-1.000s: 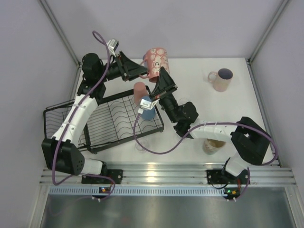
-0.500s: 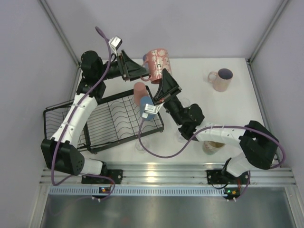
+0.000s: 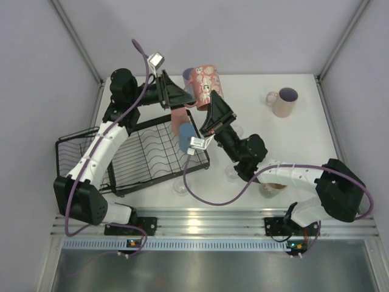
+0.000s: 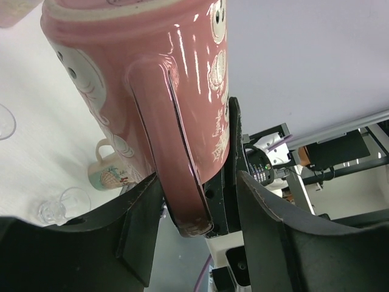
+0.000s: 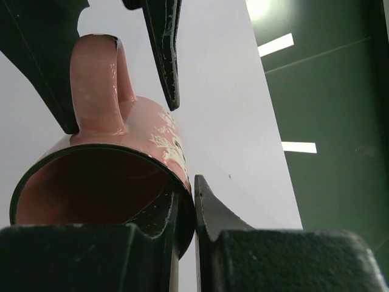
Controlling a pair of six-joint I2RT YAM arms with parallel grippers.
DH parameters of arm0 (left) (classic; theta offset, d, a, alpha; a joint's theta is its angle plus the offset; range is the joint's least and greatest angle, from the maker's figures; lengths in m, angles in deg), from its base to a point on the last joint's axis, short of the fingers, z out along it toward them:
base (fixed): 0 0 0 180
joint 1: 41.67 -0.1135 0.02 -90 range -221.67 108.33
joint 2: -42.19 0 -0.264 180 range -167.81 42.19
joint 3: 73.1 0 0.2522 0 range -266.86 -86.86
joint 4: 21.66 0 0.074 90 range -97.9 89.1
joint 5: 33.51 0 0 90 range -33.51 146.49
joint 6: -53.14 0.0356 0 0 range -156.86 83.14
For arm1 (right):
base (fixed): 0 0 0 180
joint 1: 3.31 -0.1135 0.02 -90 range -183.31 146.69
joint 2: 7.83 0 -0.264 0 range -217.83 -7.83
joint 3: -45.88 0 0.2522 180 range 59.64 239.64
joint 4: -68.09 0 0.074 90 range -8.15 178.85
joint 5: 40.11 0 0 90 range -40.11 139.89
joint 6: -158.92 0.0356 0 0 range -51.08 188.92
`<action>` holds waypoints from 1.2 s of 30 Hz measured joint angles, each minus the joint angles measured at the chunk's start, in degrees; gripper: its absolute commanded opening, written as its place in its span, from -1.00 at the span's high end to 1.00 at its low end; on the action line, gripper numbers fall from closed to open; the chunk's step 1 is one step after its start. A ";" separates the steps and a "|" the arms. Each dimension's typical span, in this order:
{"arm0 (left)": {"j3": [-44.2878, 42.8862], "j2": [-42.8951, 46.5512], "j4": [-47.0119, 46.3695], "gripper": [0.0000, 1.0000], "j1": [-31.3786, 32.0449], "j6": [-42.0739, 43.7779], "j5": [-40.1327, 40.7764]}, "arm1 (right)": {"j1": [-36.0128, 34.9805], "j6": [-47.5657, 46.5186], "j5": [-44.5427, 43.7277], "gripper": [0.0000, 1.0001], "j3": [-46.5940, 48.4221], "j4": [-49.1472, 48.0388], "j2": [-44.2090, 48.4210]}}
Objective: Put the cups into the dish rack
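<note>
A pink patterned mug [image 3: 204, 81] hangs in the air just past the far right corner of the black wire dish rack [image 3: 143, 159]. My right gripper [image 3: 211, 104] is shut on its rim [image 5: 182, 182], one finger inside and one outside. The left gripper [image 3: 184, 95] is open, its jaws on either side of the mug's handle [image 4: 176, 170]; there is a clear gap on the right-hand side. A salmon tumbler [image 3: 180, 119] and a blue tumbler [image 3: 186, 140] stand at the rack's right end.
A pink handled mug [image 3: 281, 101] stands at the far right of the table. A cream mug [image 3: 271, 188] is partly hidden under my right arm. Two clear glasses [image 3: 180, 187] [image 3: 233, 174] stand near the rack's front right corner.
My left gripper's jaws have spread apart off the mug's handle. The right arm has moved right and slightly back, and the mug has shifted slightly right with it.
</note>
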 measured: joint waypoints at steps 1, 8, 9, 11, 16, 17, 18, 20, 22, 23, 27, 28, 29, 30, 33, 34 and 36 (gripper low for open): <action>0.13 0.00 -0.07 -0.11 0.13 0.00 -0.02 | 0.04 -0.02 0.04 1.00 -0.04 0.07 0.09; 1.33 0.00 0.72 0.04 0.79 -0.13 -1.03 | 0.37 -0.59 3.13 1.00 -3.43 -0.28 2.10; 1.62 0.00 0.76 0.10 0.87 -0.24 -1.51 | 0.35 -0.57 3.82 1.00 -4.20 -0.24 2.84; 2.16 -0.02 0.85 0.10 1.18 -0.33 -2.54 | 0.35 -0.46 4.74 1.00 -5.22 0.04 4.00; 2.97 0.00 2.29 0.10 1.92 0.28 -5.38 | 0.28 -0.59 7.21 1.00 -6.97 1.11 6.27; 2.97 0.00 3.15 0.09 1.92 0.98 -5.81 | 0.24 -0.98 7.65 1.00 -7.06 1.27 6.29; 2.97 0.00 4.09 0.09 1.92 1.81 -6.19 | 0.17 -1.40 7.96 1.00 -7.06 1.57 6.29; 2.99 0.00 6.05 0.10 1.92 3.48 -6.84 | -0.13 -2.16 8.22 1.00 -7.13 2.12 6.29; 3.06 -0.02 8.26 0.14 1.90 5.64 -7.52 | -0.61 -3.04 8.33 1.00 -7.52 2.25 6.29; 3.06 -0.02 9.53 0.30 1.90 6.51 -7.78 | -0.83 -3.43 8.31 1.00 -7.72 2.25 6.25; 3.06 -0.39 15.52 1.00 1.62 10.67 -7.67 | -1.22 -6.23 8.22 1.00 -7.87 3.32 5.33; 3.04 -0.57 16.39 1.00 1.44 11.02 -7.69 | -1.25 -6.58 7.87 1.00 -8.02 3.56 5.05; 3.04 -0.83 17.33 1.00 1.18 11.58 -7.80 | -1.25 -6.78 7.67 1.00 -8.20 3.54 4.74; 2.97 -1.09 18.36 1.00 0.96 12.13 -7.91 | -1.25 -6.93 7.50 1.00 -8.24 3.52 4.28; 2.84 -1.86 20.37 1.00 0.04 13.79 -7.65 | -1.22 -7.41 6.75 0.86 -8.22 1.81 1.84; 2.84 -2.05 21.00 1.00 -0.22 14.21 -7.41 | -1.22 -7.48 6.34 0.70 -8.07 0.96 0.72; 2.64 -2.67 22.27 1.00 -0.61 14.58 -7.06 | -1.20 -7.93 5.70 0.55 -7.45 -0.98 -1.64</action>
